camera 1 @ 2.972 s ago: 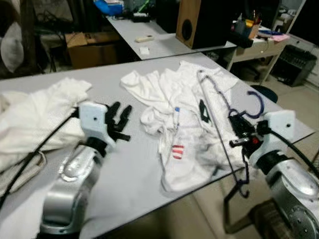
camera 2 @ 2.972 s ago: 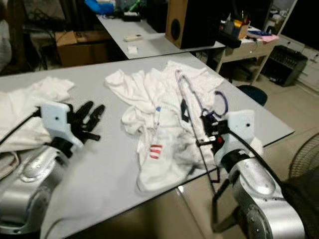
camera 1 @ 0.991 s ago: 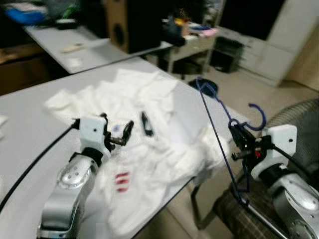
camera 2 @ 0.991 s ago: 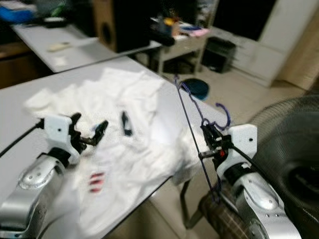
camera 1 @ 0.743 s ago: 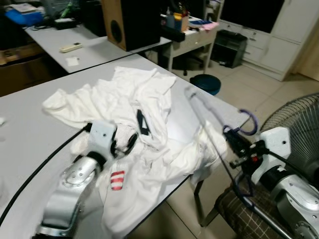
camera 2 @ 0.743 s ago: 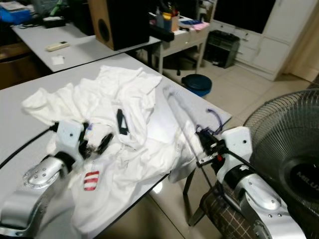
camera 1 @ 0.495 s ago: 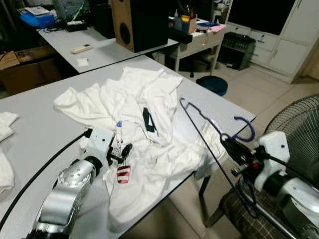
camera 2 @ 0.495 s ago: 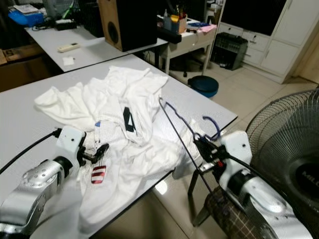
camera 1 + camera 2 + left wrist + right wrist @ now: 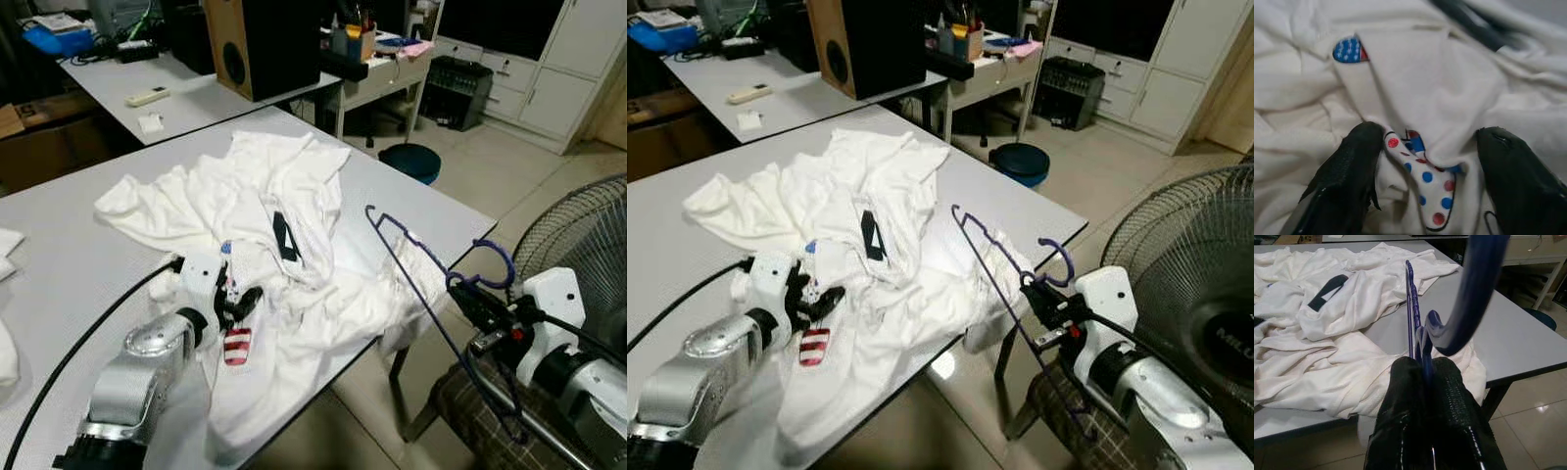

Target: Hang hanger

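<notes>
Gripping the thin dark-blue wire hanger (image 9: 421,284) by its neck w/ right claw (image 9: 477,311), clamped tight, held up off the grey surface (image 9: 59,274) edge, prob ready for carrying. Left claw (image 9: 235,299) spread open, pressing into crumpled white t-shirt (image 9: 294,235), fabric between fingers.

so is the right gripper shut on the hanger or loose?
Shut: the right gripper has both fingers pressed against the blue hanger, held clear of the table.

In front of me is a grey table (image 9: 69,264) with a crumpled white shirt (image 9: 284,245) spread across it, one fold hanging over the near edge. Behind it, a second table (image 9: 186,93) carries a remote (image 9: 144,96) and a wooden speaker (image 9: 260,44).
</notes>
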Controlling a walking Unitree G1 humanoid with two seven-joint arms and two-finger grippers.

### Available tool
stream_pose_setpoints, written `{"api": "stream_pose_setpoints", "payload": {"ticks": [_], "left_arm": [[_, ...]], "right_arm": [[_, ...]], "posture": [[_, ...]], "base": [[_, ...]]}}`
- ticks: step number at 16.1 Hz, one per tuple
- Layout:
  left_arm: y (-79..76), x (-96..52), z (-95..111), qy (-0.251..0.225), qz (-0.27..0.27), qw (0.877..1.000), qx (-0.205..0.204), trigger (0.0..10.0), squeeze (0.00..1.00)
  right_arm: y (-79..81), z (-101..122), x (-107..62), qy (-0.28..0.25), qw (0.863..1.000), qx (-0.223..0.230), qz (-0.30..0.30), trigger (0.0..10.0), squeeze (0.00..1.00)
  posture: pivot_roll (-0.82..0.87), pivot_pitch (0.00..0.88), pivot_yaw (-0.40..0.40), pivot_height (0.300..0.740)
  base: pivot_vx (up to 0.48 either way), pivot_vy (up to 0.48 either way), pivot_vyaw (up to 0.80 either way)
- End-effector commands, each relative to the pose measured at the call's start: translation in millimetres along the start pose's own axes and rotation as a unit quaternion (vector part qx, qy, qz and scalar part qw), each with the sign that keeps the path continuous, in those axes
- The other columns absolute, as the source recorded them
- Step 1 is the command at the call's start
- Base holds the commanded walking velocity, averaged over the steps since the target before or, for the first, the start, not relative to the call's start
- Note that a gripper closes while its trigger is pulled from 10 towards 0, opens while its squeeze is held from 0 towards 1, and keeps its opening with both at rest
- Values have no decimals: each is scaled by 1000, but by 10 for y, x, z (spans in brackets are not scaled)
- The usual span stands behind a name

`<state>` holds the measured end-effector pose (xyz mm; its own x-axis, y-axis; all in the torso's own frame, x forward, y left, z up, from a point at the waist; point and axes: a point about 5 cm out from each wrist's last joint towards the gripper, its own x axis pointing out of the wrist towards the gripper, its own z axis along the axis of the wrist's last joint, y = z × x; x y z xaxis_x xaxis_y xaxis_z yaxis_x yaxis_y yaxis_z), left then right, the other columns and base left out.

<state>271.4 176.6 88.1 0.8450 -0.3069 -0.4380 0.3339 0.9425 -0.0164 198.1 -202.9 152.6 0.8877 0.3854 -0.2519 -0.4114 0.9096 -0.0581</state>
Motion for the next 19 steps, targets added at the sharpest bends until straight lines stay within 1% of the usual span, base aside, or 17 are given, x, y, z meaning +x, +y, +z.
{"api": "stream_pose_setpoints", "payload": {"ticks": [1, 2, 4, 6, 7, 9, 10, 15, 16, 17, 18, 19], "left_arm": [[23, 29, 28, 5, 6, 1000, 8, 0, 0], [60, 21, 13, 13, 7, 1000, 11, 0, 0], [56, 11, 8, 19, -1, 1000, 22, 0, 0], [41, 11, 29, 10, -7, 1000, 17, 0, 0], [11, 10, 85, -12, -24, 1000, 15, 0, 0], [8, 0, 120, -24, -27, 999, 13, 0, 0], [4, -11, 121, -28, -31, 999, 5, 0, 0], [23, -4, 155, -37, -36, 999, 2, 0, 0], [47, 10, 264, -59, -38, 998, 6, 0, 0], [63, 24, 433, -96, -46, 994, -1, 0, 0], [64, 27, 636, -140, -61, 988, -8, 0, 0], [68, 18, 863, -188, -75, 979, -12, 0, 0]], "right_arm": [[-29, 81, -9, -16, 1000, -13, -4, 10000, 0], [-19, 86, 8, -17, 1000, -21, -1, 10000, 0], [-19, 95, 11, -21, 1000, -23, -2, 10000, 0], [-23, 97, 7, -24, 999, -23, -3, 10000, 0], [-24, 91, 9, -27, 999, -22, -6, 10000, 0], [-18, 85, 14, -30, 999, -20, -10, 10000, 0], [-7, 71, 20, -32, 999, -19, -12, 10000, 0], [-19, 80, 80, -44, 999, -24, -18, 10000, 0], [-29, 89, 94, -49, 998, -25, -21, 10000, 0], [-44, 104, 104, -56, 998, -24, -25, 10000, 0], [-53, 116, 114, -61, 997, -22, -28, 10000, 0], [-59, 128, 124, -65, 997, -22, -29, 10000, 0]], "posture": [[-84, 0, 31, 740], [-86, 0, 35, 740], [-85, 0, 43, 740], [-84, 0, 47, 740], [-83, 0, 49, 740], [-80, 0, 53, 740], [-76, 0, 57, 740], [-69, 0, 61, 740], [-68, 0, 61, 740], [-66, 0, 59, 740], [-65, 0, 59, 740], [-65, 0, 59, 740]], "base": [[0, 0, 0], [0, 0, 0], [0, 0, 0], [0, 0, 0], [0, 0, 0], [0, 0, 0], [0, 0, 0], [0, 0, 0], [0, 0, 0], [0, 0, 0], [0, 0, 0], [0, 0, 0]]}}
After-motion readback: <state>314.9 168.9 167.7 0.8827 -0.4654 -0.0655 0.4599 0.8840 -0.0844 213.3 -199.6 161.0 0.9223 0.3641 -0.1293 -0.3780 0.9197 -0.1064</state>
